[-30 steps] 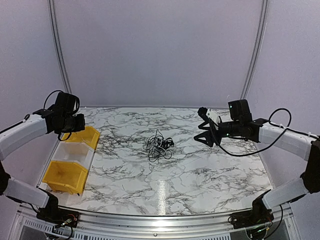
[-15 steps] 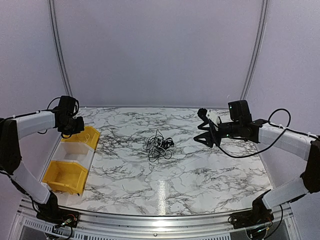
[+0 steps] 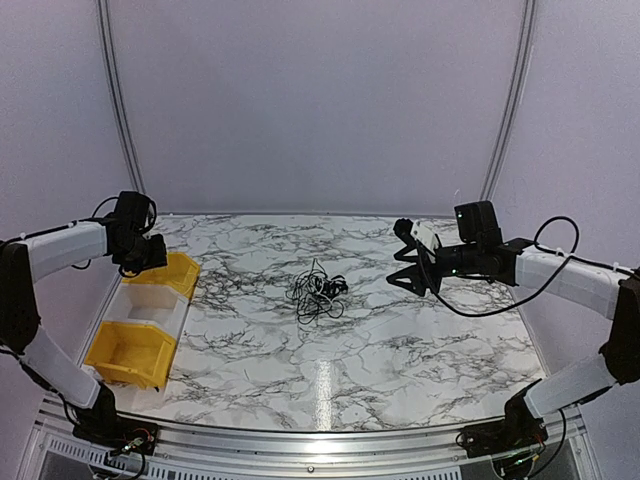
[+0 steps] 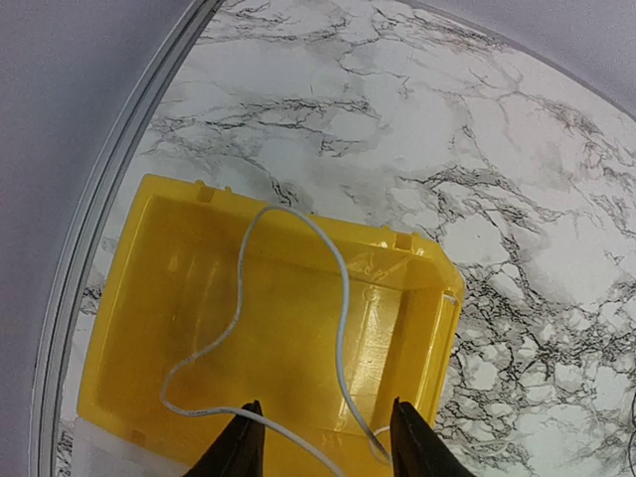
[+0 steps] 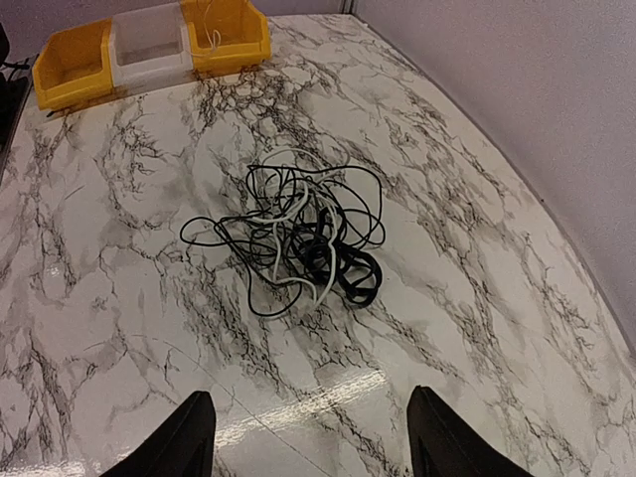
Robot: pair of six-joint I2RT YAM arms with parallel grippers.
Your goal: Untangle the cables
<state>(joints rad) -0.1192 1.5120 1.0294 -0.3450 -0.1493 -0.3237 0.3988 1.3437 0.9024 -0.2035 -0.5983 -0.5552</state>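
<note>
The cables lie as one loose bunch near the middle of the marbled surface: thin black loops with a few pale strands wound through them and a tighter black coil on the side toward the right arm. The right end effector hangs above the surface to the right of the bunch and well apart from it. It points toward the bunch, its two fingers are spread wide, and nothing is between them. In its wrist view the bunch sits straight ahead, centred between the fingertips. The left end effector is far off at the left edge, over the farther yellow bin, with its fingers parted and gripping nothing. A thin white wire lies curled in that bin, and its lower end runs under the gap between the fingertips. A pale bin and a nearer yellow bin stand in a row with it, all well apart from the bunch.
</note>
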